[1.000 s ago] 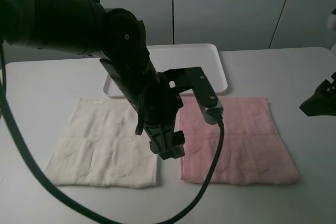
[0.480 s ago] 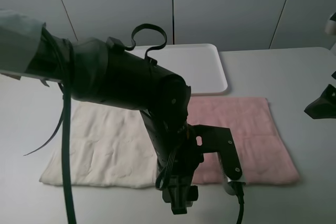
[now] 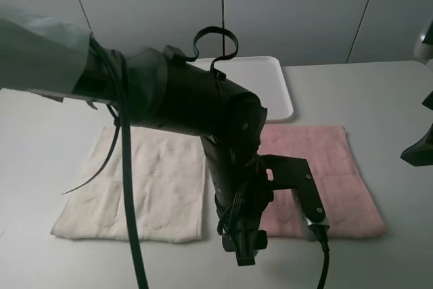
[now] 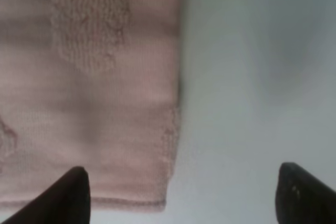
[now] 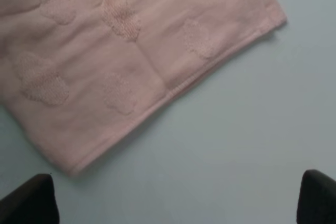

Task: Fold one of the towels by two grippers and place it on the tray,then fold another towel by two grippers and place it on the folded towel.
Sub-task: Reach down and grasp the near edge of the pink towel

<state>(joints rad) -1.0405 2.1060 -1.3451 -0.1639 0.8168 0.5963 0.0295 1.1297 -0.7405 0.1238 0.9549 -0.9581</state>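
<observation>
Found the pink towel [image 3: 331,167] spread flat on the table [image 3: 379,93], right of centre in the high view, with the cream towel [image 3: 155,181] flat just beside it on the left.

Caught the left gripper [image 3: 245,252] low at the pink towel's near left corner, by the table's front edge. Saw in the left wrist view its two dark fingertips [image 4: 73,198] spread wide and pinching nothing. Saw that corner of the cloth lying between them, closer to one tip, with bare table filling the rest of the gap. Could not tell whether either tip touched cloth or table.

Spotted the right gripper [image 3: 419,150] at the far right of the high view, well apart from the pink towel's right side. Noted in the right wrist view that its fingers were likewise spread wide, holding nothing. Saw one edge of the pink towel running slantwise there, with a band of bare table between cloth and fingers.

Found the white tray [image 3: 270,79] behind the towels, its near rim just beside the pink towel's far edge. Saw both towels on the table, outside it.
</observation>
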